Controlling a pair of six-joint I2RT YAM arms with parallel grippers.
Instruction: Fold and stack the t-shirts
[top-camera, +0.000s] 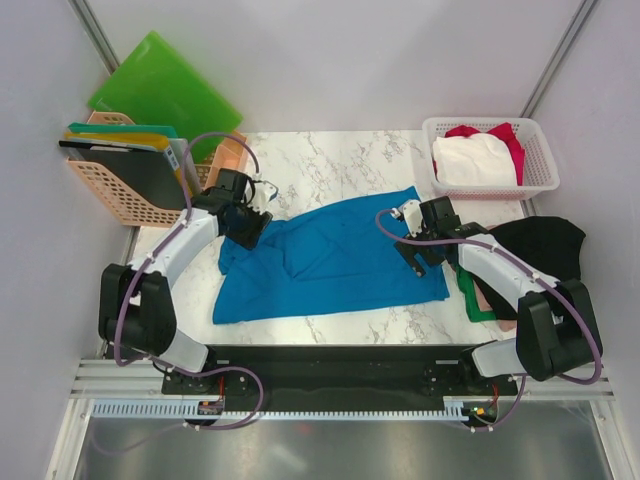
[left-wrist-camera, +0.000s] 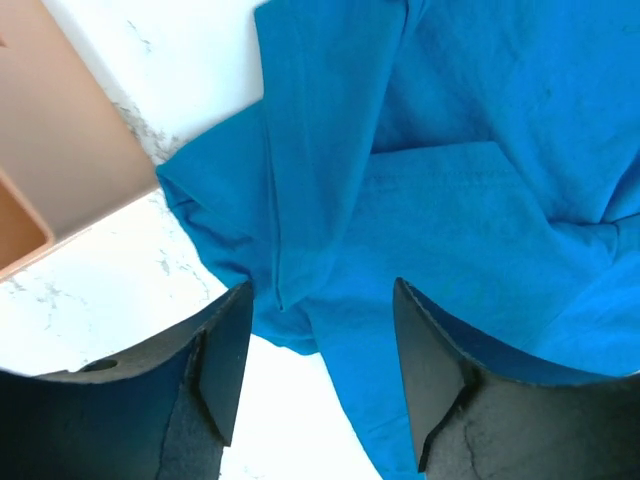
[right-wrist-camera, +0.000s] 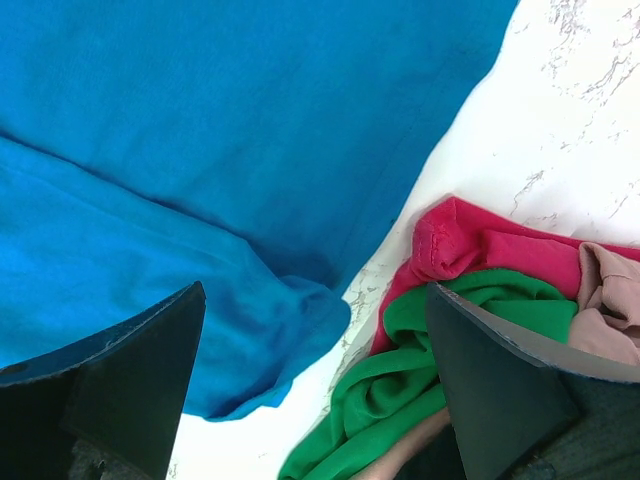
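A bright blue t-shirt (top-camera: 330, 260) lies spread and wrinkled across the middle of the marble table (top-camera: 330, 150). My left gripper (top-camera: 250, 225) hangs open over its left sleeve; in the left wrist view the gripper (left-wrist-camera: 320, 290) has blue cloth (left-wrist-camera: 450, 200) below it and nothing pinched. My right gripper (top-camera: 415, 255) is open above the shirt's right edge (right-wrist-camera: 200, 130); this gripper (right-wrist-camera: 315, 290) holds nothing. Beside it lies a heap of red (right-wrist-camera: 500, 250), green (right-wrist-camera: 400, 390) and pale pink (right-wrist-camera: 605, 300) t-shirts. A black t-shirt (top-camera: 545, 245) lies at the right edge.
A white lattice basket (top-camera: 490, 190) at the back right holds a white t-shirt (top-camera: 472, 160) and a red one (top-camera: 510, 135). A peach basket (top-camera: 110, 195) with stiff folders stands at the back left, green folders (top-camera: 165, 90) leaning behind it.
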